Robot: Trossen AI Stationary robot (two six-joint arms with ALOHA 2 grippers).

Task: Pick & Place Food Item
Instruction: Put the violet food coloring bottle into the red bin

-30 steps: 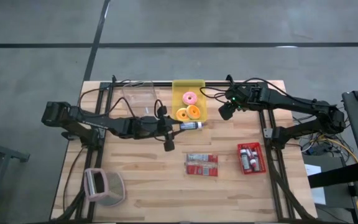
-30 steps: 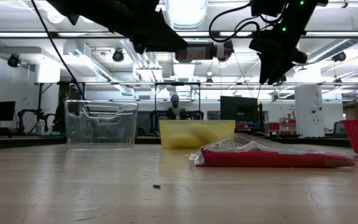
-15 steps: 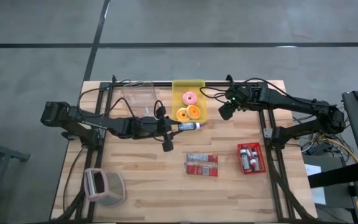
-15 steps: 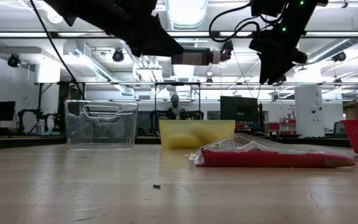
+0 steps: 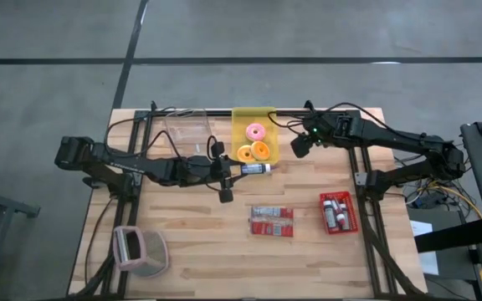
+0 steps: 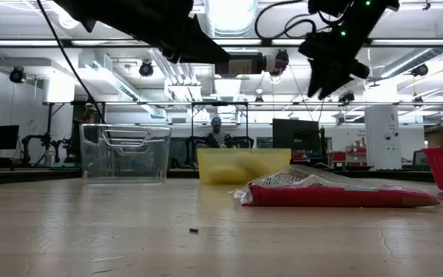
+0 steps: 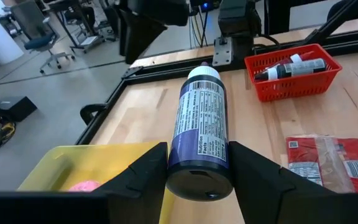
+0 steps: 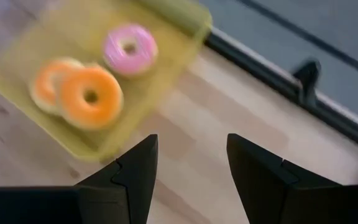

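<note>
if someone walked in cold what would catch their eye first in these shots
Probably the left gripper, held in the air mid-table, shut on a dark bottle lying on its side with its cap pointing to the right. The yellow tray, at the table's far edge, holds one pink donut and two orange donuts. The right gripper hangs open just beside it.

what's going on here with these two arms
The left end effector is shut on a small purple-labelled bottle, holding it above the table beside the yellow tray. That tray holds a pink donut and two orange donuts. The right end effector hangs open and empty in the air near the tray's far right edge. A red snack packet and a red basket of bottles lie untouched nearer the front.
</note>
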